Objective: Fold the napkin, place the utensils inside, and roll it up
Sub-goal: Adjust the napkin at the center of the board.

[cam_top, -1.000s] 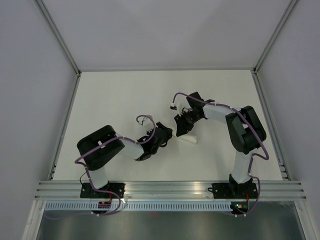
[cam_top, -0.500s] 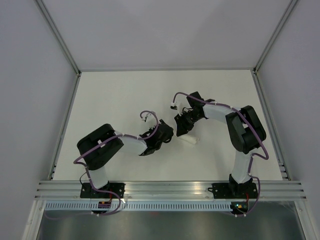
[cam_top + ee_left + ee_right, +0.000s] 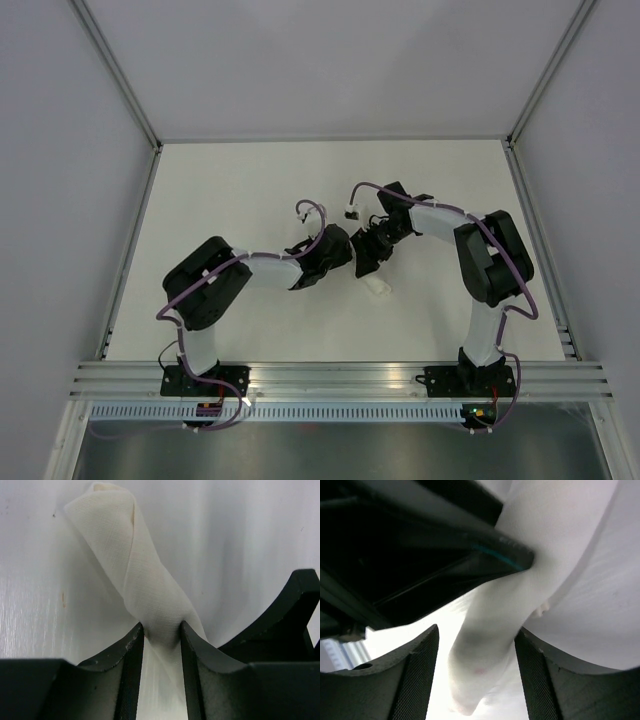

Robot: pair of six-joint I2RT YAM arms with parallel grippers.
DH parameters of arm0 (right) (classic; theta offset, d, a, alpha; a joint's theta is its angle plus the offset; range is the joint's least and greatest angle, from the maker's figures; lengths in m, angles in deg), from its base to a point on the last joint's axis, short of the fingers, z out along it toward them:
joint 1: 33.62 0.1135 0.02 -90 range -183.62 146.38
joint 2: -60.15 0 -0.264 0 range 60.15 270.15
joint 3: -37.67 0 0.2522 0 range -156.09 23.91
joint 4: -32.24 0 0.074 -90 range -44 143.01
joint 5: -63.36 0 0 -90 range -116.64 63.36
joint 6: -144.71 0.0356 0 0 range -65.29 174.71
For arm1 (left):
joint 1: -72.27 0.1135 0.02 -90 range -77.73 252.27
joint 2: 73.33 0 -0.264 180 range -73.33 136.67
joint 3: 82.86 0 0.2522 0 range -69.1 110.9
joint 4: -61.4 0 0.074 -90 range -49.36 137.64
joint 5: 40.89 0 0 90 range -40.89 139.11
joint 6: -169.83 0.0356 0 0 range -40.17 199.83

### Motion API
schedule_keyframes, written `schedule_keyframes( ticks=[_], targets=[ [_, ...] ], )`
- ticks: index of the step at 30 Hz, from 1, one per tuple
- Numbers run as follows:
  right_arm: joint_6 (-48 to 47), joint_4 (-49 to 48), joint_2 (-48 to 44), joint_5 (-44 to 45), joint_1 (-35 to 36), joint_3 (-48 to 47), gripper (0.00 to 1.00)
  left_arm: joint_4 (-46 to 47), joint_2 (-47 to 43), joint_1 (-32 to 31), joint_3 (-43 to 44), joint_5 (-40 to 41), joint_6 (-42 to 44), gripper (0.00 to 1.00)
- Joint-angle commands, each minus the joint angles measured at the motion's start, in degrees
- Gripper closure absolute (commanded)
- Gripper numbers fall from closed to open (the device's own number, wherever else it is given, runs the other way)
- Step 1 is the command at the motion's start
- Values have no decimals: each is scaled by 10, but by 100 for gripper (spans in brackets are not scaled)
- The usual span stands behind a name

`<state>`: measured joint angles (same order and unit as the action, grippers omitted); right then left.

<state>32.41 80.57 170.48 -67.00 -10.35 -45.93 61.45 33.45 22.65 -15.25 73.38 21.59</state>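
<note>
Since the napkin (image 3: pixel 145 580) is already a slim twisted roll, utensils unseen, rolling looks near done: left gripper (image 3: pixel 161 635) pinches it, right gripper (image 3: pixel 476 635) stands wide around it.

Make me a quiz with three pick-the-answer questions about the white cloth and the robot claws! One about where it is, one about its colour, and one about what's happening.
1. Where does the napkin lie on the table?
A. in the far left corner
B. near the middle
C. hanging off the right edge

2. What colour is the napkin?
A. white
B. red
C. blue

3. What is the left claw doing?
A. hanging open over bare table
B. pinching the rolled napkin
C. holding a cup

Answers:
1 B: the top view shows it mid-table.
2 A: both wrist views show plain white cloth.
3 B: in the left wrist view its fingers squeeze the roll into a narrow waist.
</note>
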Motion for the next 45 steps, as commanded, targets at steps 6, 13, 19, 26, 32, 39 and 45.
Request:
schedule_keyframes(
  ticks=[6, 13, 19, 26, 32, 39, 45],
  targets=[
    [5, 61, -7, 25, -34, -4, 28, -69, 46, 38, 70, -61, 105, 60],
    [-2, 73, -15, -6, -58, -8, 29, -100, 73, 54, 140, -107, 175, 59],
    [-12, 96, -27, -37, -98, -27, 33, -134, 94, 66, 200, -146, 244, 59],
    [-14, 108, -41, -59, -153, -49, 33, -180, 118, 89, 254, -213, 319, 59],
    [-3, 86, -54, -57, -176, -41, 36, -207, 145, 104, 291, -258, 364, 60],
    [4, 75, -52, -54, -187, -35, 36, -242, 180, 108, 362, -293, 440, 59],
    [6, 72, -47, -58, -196, -35, 36, -291, 214, 109, 430, -313, 471, 57]
  ],
)
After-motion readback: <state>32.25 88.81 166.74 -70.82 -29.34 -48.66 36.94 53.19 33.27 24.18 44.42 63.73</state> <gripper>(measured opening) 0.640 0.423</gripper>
